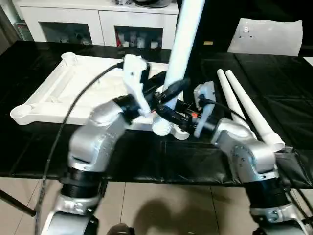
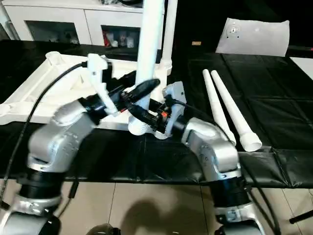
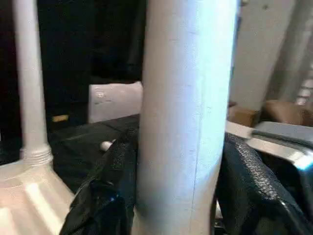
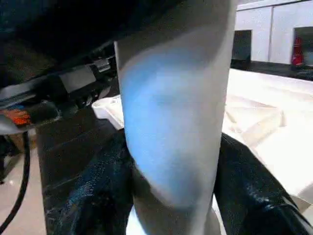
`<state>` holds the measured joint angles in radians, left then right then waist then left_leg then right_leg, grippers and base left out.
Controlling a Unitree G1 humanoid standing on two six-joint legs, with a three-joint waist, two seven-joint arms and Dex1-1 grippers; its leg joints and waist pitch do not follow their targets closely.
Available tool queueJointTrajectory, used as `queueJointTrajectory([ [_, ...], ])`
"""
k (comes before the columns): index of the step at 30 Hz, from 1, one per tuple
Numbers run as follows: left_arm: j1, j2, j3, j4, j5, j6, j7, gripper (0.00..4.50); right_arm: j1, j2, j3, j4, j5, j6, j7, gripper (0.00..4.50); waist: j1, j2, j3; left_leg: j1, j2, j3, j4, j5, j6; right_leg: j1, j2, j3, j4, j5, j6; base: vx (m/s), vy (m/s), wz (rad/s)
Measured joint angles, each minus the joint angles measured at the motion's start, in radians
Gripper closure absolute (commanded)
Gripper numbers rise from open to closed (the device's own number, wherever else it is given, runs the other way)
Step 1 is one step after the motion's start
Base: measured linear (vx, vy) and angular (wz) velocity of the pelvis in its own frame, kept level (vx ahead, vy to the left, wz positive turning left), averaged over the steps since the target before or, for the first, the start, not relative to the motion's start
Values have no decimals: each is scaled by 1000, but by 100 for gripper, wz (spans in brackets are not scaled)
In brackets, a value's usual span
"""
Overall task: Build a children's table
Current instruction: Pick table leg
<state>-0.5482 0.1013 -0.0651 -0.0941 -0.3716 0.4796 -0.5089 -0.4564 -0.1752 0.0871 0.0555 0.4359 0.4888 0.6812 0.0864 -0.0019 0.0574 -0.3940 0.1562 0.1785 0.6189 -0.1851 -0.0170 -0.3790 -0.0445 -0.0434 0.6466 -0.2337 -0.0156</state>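
Note:
The white table top (image 1: 58, 95) lies upside down on the black-covered bench, ribbed side up. One white leg (image 1: 182, 49) is held upright beside its near right corner socket. My left gripper (image 1: 172, 89) is shut on this leg, and my right gripper (image 1: 167, 113) is shut on it just below, near the socket. In the left wrist view black fingers (image 3: 105, 196) press both sides of the leg (image 3: 186, 112); the right wrist view shows fingers (image 4: 254, 191) doing the same to the leg (image 4: 171, 122). A second leg (image 2: 169, 34) stands in the far right corner. Two loose legs (image 1: 247, 107) lie to the right.
A white cabinet with glass doors (image 1: 98, 24) stands behind the bench. A flat white board (image 1: 271, 36) rests at the back right. The bench's front edge (image 1: 161, 181) runs just below my forearms, with tiled floor beneath. A black cable (image 1: 73, 110) arcs over my left arm.

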Motion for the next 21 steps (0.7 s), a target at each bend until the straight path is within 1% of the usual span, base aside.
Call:
queueJointTrajectory([
  [1,5,-11,-1,-8,7,1,19,259,1,5,-1,0,-1,-2,-5,257,0,0,0,0,0,0,0,0,0,0,0,0,0,0,0,0,0,0],
  [6,28,-30,-20,-39,45,2,82,262,8,13,0,6,-7,-12,-10,259,0,0,0,0,0,0,0,0,0,0,0,0,0,0,0,0,0,0],
  [14,39,-48,-30,-67,63,13,136,264,8,20,0,6,-16,-21,-16,260,-1,0,0,0,0,0,0,0,0,0,0,0,0,0,0,0,0,0],
  [21,38,-49,-29,-67,63,15,143,264,8,22,1,8,-19,-23,-19,260,-1,0,0,0,0,0,0,0,0,0,0,0,0,0,0,0,0,0],
])
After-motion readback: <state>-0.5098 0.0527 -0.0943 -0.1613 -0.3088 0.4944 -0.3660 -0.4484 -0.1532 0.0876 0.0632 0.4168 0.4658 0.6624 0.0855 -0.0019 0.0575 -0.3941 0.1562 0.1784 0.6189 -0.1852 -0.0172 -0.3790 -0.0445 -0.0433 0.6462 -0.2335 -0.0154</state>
